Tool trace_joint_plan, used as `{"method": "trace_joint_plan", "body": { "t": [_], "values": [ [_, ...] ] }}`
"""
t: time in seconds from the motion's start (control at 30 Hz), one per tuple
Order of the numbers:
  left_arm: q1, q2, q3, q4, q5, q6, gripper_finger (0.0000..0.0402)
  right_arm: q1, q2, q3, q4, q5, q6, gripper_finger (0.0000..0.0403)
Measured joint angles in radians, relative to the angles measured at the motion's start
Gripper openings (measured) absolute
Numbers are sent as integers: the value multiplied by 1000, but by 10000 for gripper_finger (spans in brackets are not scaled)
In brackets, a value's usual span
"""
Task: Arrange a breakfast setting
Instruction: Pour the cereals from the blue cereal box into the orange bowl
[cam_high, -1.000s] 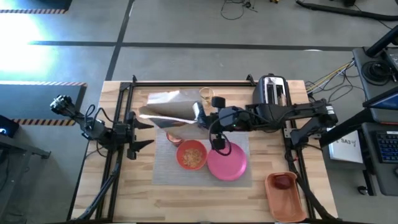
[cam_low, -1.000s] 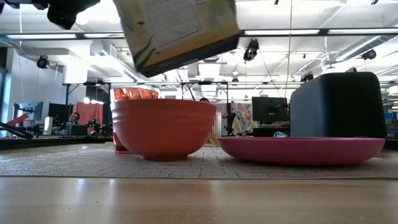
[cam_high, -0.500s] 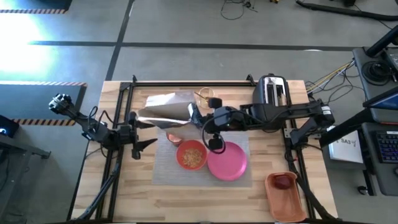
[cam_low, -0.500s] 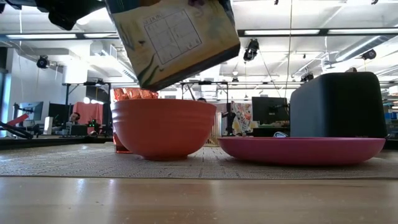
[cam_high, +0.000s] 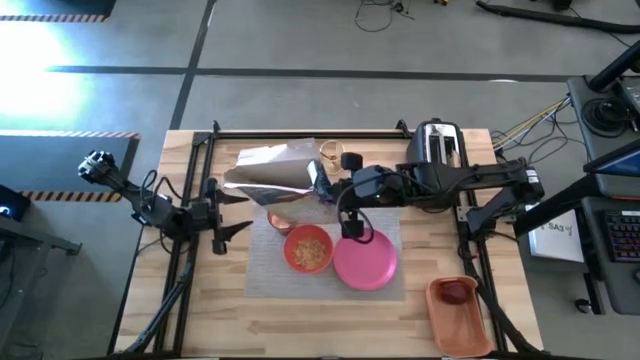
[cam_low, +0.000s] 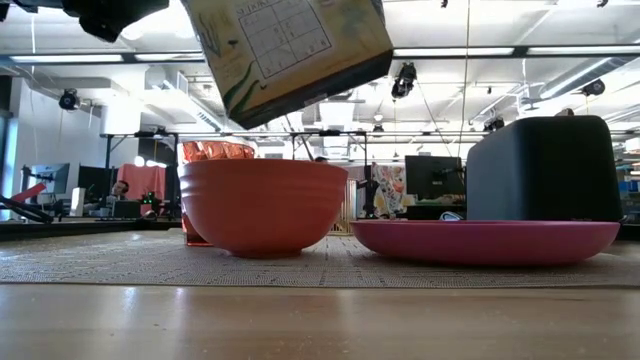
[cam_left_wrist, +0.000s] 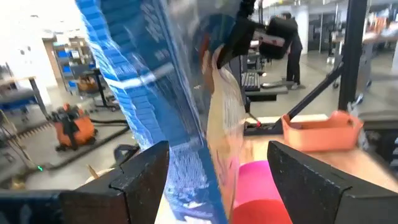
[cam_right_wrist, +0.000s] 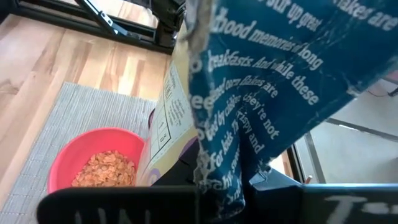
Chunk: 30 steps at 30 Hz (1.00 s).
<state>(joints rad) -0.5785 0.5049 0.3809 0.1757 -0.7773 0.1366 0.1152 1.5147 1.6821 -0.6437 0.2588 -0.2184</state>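
Above the mat: the right gripper (cam_high: 322, 186) held a cereal box (cam_high: 272, 168), clamped on its open end, tilted over the far-left part of the table.
Left gripper (cam_high: 228, 213): waited at the table's left edge, fingers spread, holding nothing.
Mat (cam_high: 268, 270): lay grey across the middle of the table.
Bowl (cam_high: 308, 249): sat on the mat, cereal already inside, touching or just beside the plate (cam_high: 365, 259) on its right.
Cup (cam_high: 279, 220): stood on the mat just beyond the bowl, partly under the box.
Apple (cam_high: 455, 292): lay in the tray (cam_high: 460, 318) at the near right, well apart from the mat.
Toaster (cam_high: 437, 147): stood at the far right.
Spoon, toast: could not be made out.
Risk: the box looked tilted with its mouth open, so flakes could spill onto the mat or table; lowering it carelessly could knock the cup over.
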Motion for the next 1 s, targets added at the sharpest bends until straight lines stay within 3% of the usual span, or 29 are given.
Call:
{"method": "trace_joint_plan", "body": {
  "t": [0.13,0.6,0.77,1.0],
  "values": [
    [1,10,0,18,0,89,256,0,-9,0,-2,2,5,18],
    [4,30,0,184,33,91,251,0,-15,1,-12,-23,15,18],
    [4,31,0,176,88,91,241,0,-16,1,-51,-23,26,18],
    [4,39,0,143,80,17,243,0,-16,1,-62,-23,63,18]
  ]
}}
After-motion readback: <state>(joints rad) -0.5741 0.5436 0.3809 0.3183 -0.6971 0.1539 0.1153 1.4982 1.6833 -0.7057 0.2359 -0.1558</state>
